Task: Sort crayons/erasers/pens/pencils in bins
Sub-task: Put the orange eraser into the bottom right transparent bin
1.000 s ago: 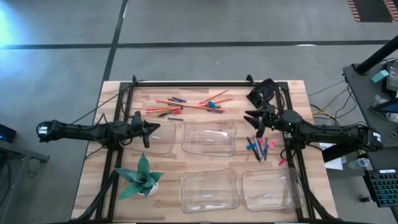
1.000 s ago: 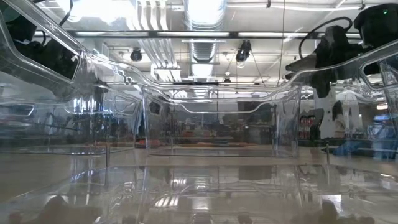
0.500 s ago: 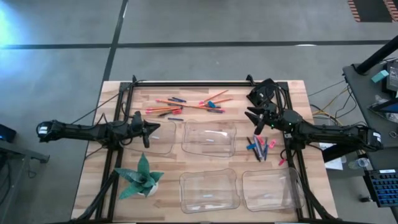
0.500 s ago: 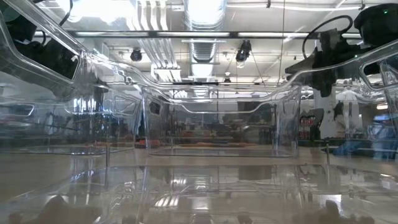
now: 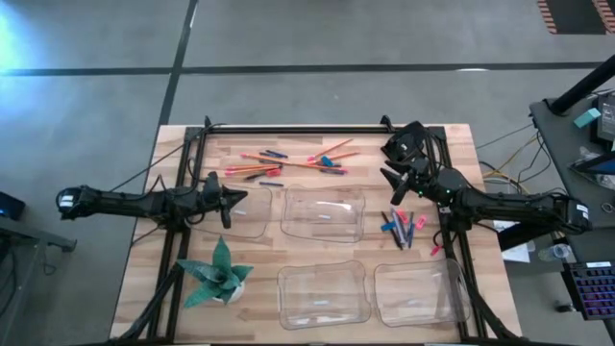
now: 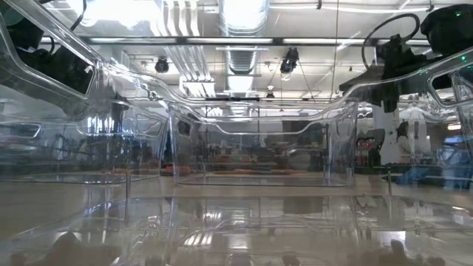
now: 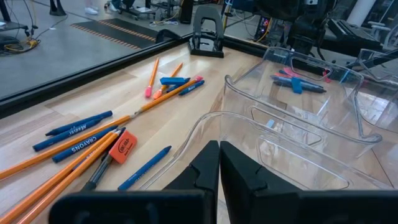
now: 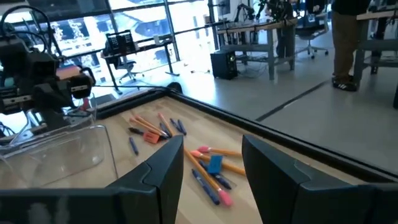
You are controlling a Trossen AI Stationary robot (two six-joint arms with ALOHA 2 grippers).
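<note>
1. While both of my arms reach in over the table from its two sides, my left gripper sits with its fingers pressed together and empty, at the edge of the far-left bin.
2. My right gripper hangs with its fingers apart, holding nothing, above bare wood between the far-middle bin and the table's far right corner.
3. Nearest the front edge stand two clear bins side by side, the near-middle bin and the near-right bin. Both look empty.
4. Left of that pair, a green potted plant stands near the front left corner.
5. One row back, the far-left and far-middle bins also look empty.
6. Right of the far-middle bin, just beside my right arm, lies a small cluster of short blue, pink and dark sticks on the wood, outside every bin.
7. Farther back, near the far edge, the pencils lie scattered: long thin orange and red sticks crossing one another, mixed with short blue crayons.
8. Among that far scatter, a red eraser lies touching the orange pencils, and a blue eraser lies against other pencils toward the right end.
9. All writing items and erasers rest on the table surface; none lies in a bin.
</note>
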